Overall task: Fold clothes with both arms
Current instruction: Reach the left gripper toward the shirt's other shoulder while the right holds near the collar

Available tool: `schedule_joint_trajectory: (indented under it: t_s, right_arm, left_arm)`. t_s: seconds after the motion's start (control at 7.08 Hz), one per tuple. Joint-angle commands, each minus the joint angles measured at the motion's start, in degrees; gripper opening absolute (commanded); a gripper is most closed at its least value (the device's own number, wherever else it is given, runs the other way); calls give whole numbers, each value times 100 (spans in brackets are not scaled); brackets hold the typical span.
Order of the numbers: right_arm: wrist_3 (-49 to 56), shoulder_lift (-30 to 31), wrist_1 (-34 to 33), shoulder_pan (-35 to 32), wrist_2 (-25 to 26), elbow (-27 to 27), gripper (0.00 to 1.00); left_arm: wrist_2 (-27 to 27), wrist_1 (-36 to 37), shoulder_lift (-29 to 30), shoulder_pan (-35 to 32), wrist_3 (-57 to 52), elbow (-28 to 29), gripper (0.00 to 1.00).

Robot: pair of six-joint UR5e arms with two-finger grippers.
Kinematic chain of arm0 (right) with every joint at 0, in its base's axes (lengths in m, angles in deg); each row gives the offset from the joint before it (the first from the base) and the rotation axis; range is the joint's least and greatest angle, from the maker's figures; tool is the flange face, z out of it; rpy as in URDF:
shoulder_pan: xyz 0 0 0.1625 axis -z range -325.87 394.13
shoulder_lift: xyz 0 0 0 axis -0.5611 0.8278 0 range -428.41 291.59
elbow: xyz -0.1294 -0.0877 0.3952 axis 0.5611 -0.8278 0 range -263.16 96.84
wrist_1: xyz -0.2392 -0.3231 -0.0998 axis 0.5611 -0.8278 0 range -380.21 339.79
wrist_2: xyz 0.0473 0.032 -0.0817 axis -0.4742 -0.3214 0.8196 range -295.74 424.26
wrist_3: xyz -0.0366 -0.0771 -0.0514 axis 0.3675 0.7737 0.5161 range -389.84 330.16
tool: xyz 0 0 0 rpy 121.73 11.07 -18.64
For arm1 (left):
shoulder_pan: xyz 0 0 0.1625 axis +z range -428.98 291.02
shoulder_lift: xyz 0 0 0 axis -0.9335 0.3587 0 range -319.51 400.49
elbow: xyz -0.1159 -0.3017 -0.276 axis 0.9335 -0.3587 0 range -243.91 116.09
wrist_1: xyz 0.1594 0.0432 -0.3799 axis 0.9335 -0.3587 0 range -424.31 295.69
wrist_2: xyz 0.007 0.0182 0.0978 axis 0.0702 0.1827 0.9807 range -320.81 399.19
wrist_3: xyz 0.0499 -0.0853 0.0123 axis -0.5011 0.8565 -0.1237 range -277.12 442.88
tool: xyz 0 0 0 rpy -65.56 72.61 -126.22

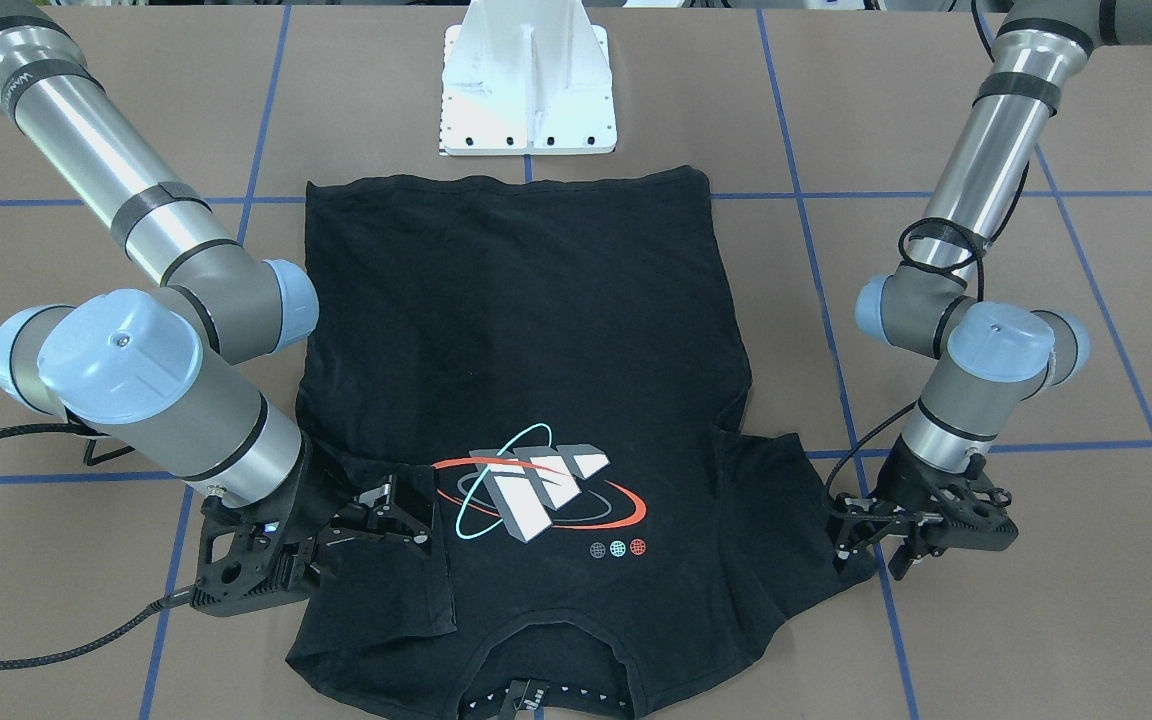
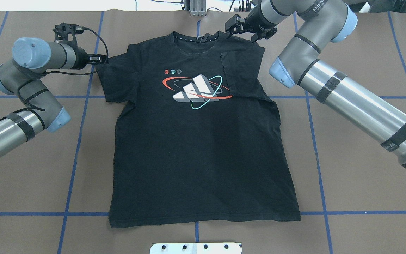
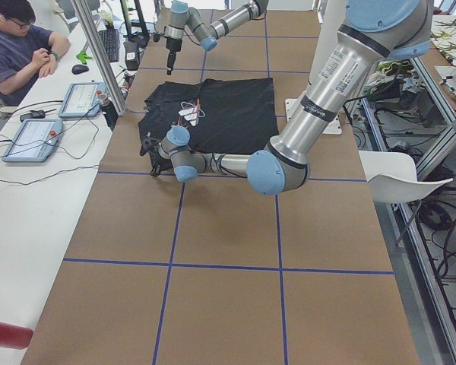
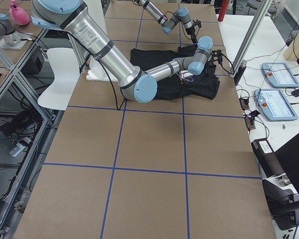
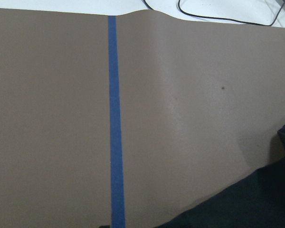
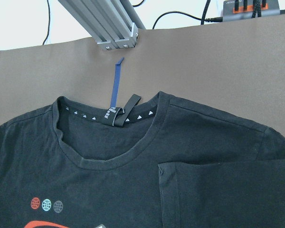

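T-shirt (image 2: 196, 148) lies under the right gripper (image 2: 244, 32), jaws apart; left gripper (image 2: 97, 59) touches its sleeve, grip hard to tell.

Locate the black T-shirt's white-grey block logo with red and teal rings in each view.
Front-facing: logo lower centre.
Overhead: logo upper centre.
Exterior left: logo upper left.
Exterior right: logo upper right.
Left wrist: absent.
Right wrist: logo cropped, bottom-left edge.
Shared landmark: shirt collar.
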Motion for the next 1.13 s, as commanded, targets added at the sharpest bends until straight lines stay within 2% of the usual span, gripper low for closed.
schedule_joint_trajectory:
  t_s: [0.0, 0.42, 0.99]
  right_arm:
    - [-35, 0, 0, 9, 1, -4, 100]
    - [-105, -9, 0, 9, 1, 4, 100]
    - [-97, -9, 0, 9, 1, 4, 100]
  left_arm:
    - [1, -7, -4, 65, 0, 5, 71]
    - [-8, -7, -21, 56, 0, -3, 60]
    - [-17, -7, -21, 30, -18, -65, 60]
